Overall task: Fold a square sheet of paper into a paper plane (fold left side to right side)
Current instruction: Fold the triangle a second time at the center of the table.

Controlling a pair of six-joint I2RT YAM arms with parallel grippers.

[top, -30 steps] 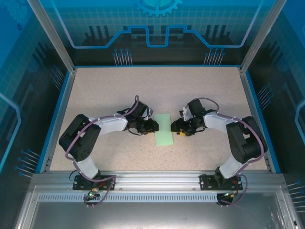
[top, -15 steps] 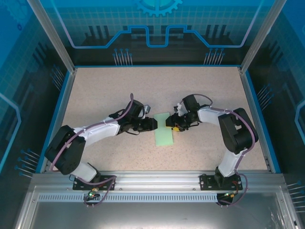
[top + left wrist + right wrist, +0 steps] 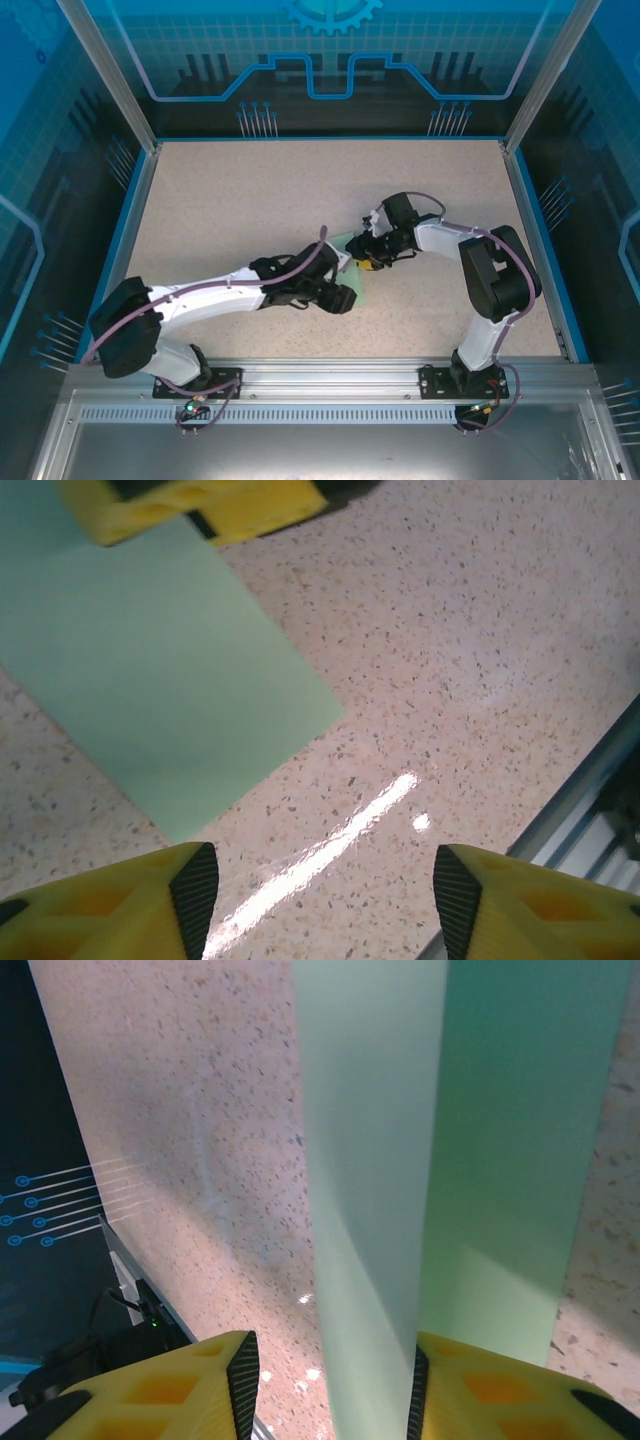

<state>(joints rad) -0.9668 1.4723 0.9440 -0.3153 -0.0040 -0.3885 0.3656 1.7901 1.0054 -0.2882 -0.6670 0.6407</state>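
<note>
Speckled tabletop (image 3: 230,200), narrow folded mint-green sheet (image 3: 160,670)

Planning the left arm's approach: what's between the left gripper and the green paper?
Only bare speckled table, seen from the left wrist, separates the left gripper and the paper.

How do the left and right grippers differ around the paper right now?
The left gripper has bare table between its jaws, at the near end of the sheet of paper. The right gripper straddles a lifted paper layer, toward the far end. Both are open, yellow-fingered.
</note>
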